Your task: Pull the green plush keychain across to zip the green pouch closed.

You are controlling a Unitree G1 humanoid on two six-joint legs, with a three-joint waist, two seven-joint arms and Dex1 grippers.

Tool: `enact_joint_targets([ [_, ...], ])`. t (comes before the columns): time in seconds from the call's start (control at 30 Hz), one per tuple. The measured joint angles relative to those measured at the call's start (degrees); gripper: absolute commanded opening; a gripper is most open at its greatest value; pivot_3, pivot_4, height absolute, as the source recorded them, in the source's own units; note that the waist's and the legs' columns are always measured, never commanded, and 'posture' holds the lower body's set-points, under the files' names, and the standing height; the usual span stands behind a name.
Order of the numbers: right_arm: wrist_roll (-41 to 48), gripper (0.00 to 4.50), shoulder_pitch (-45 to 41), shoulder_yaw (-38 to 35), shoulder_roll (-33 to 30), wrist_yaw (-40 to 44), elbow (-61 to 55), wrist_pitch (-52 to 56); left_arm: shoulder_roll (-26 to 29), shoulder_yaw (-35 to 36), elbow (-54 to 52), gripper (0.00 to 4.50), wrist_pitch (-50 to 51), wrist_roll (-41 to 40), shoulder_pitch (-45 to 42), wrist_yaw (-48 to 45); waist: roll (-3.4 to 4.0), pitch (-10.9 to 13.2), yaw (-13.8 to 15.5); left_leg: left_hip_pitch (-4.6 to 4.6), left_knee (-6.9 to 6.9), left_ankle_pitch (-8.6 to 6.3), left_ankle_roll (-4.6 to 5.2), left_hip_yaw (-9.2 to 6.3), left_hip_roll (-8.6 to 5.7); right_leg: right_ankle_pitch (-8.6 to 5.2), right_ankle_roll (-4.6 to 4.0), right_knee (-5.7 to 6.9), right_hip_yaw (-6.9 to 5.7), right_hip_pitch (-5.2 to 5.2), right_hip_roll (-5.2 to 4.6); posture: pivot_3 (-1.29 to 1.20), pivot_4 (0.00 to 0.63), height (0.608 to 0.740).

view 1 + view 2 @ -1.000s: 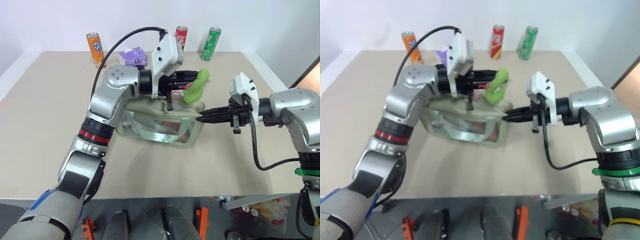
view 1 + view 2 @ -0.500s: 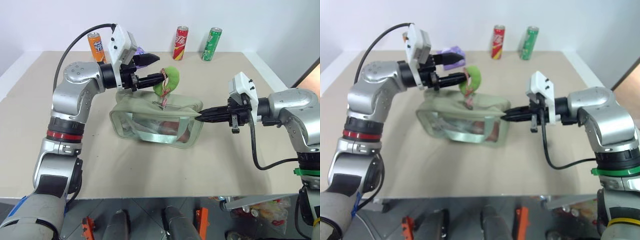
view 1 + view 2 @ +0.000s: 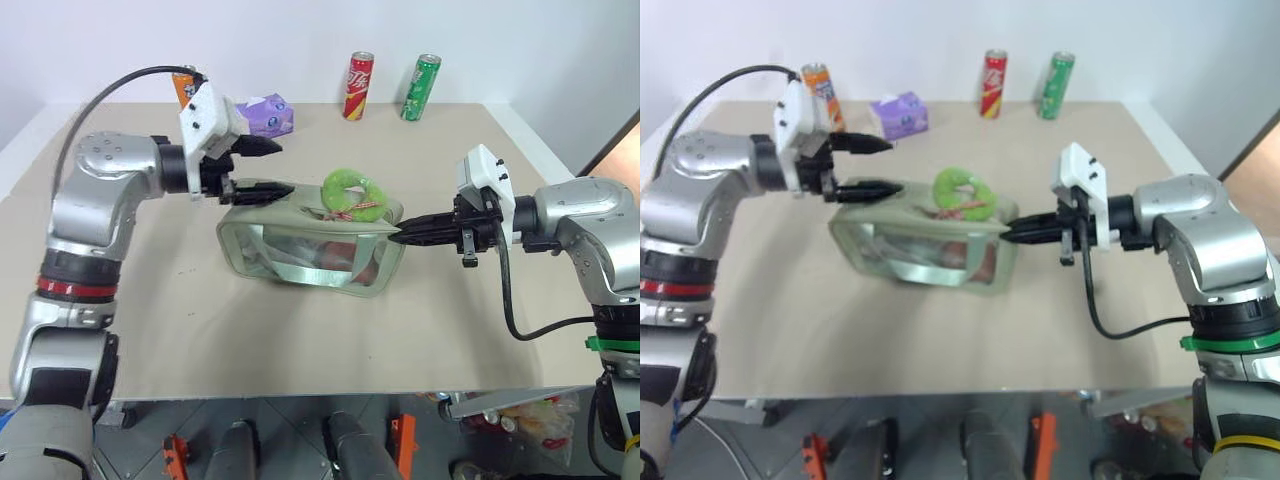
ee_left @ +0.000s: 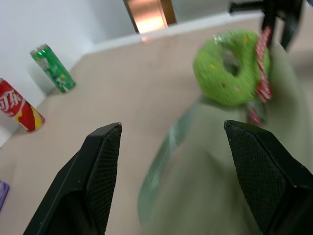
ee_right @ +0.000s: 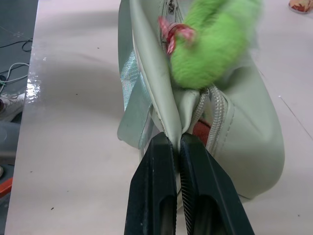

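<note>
Green pouch (image 3: 310,245) on worktop (image 3: 300,330): green plush keychain (image 3: 350,193) curled on top. Right fingers (image 3: 400,236) pinching pouch corner; left fingers (image 3: 268,168) spread, empty, beside pouch.

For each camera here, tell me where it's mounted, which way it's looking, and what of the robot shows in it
Left eye, right eye views: head stereo pair, looking forward and down at the table; both arms show, open left gripper, right gripper shut on the green pouch.
Left wrist view: looks past its own fingers toward the green plush keychain.
Right wrist view: looks along its shut fingers pinching the pouch's end.
Shared: pouch and keychain in all views.
</note>
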Motion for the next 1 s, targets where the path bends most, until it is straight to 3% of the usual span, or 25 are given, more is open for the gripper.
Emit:
enact_joint_targets([
  [0.27, 0.04, 0.00, 0.11, 0.04, 0.35, -0.08, -0.01, -0.05, 10.46, 10.94, -3.30, 3.46, 10.18, -9.56, 10.62, -3.95, 0.00, 0.00, -0.13, -0.01, 0.02, 0.00, 0.00, 0.00, 0.04, -0.14, -0.24, 0.03, -0.08, -0.02, -0.02, 0.00, 0.150, 0.740],
  [0.43, 0.01, 0.00, 0.10, 0.17, 0.92, -0.07, 0.13, -0.16, 14.91, 13.75, -3.37, 3.46, 11.77, -11.40, 17.05, -6.43, 0.01, 0.00, -0.29, 0.06, 0.01, 0.00, 0.00, 0.02, 0.07, -0.20, -0.36, 0.06, -0.13, 0.00, -0.02, 0.00, 0.150, 0.740],
  [0.63, 0.00, 0.00, 0.08, 0.20, 1.05, -0.02, 0.30, -0.19, 14.73, 13.15, -6.05, 3.46, 11.85, -11.43, 23.49, -6.38, -0.01, 0.00, -0.31, 0.02, 0.03, 0.00, 0.00, 0.00, 0.09, -0.21, -0.38, 0.08, -0.16, -0.01, -0.02, 0.00, 0.150, 0.740],
  [1.0, 0.01, 0.00, 0.08, 0.19, 0.91, 0.10, 0.27, -0.14, 8.46, 10.25, -6.47, 3.46, 11.21, -11.00, 22.33, -1.71, -0.01, 0.00, -0.17, 0.04, 0.03, 0.00, 0.00, -0.01, 0.08, -0.21, -0.38, 0.11, -0.16, 0.00, 0.00, 0.00, 0.150, 0.740],
])
